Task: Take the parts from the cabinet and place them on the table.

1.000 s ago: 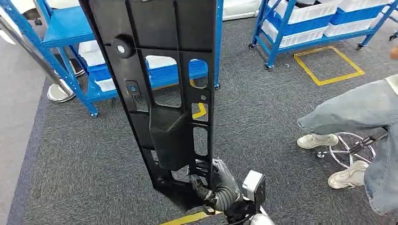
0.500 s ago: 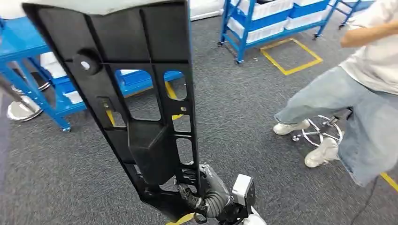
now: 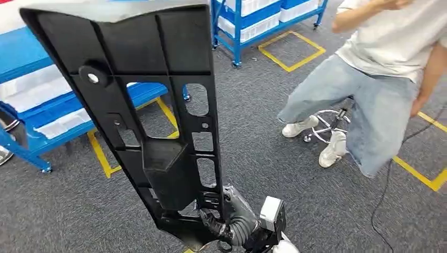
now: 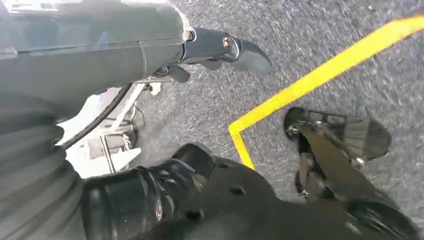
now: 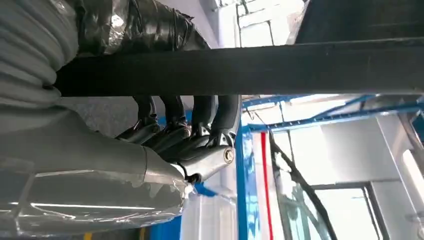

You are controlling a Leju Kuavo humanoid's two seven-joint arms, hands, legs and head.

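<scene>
The long black plastic part (image 3: 158,116) is held upright in front of the head camera, tilted slightly so that its top leans toward the robot's left. It is ribbed, with several rectangular cut-outs and a round boss with a pale centre near its top. Its lower end is gripped by the right hand (image 3: 224,219); in the right wrist view the dark fingers (image 5: 200,117) are seen wrapped around the part's flat edge (image 5: 250,67), pressed closed against it. The left hand (image 4: 215,47) is seen above grey carpet (image 4: 350,30) and a yellow floor line (image 4: 320,75); its fingers are spread.

Compared with the earlier frames, the whole scene has shifted: the camera has turned, so the seated person (image 3: 379,68) in a white shirt and pale jeans is now more central, and the blue racks have slid leftward. The grip on the part is unchanged.

No legible writing or label is seen.

White bins (image 3: 248,18) are carried on a blue wheeled rack (image 3: 237,31); further white bins (image 3: 47,113) sit on the low blue rack (image 3: 31,58) at the left. Their contents cannot be made out.
</scene>
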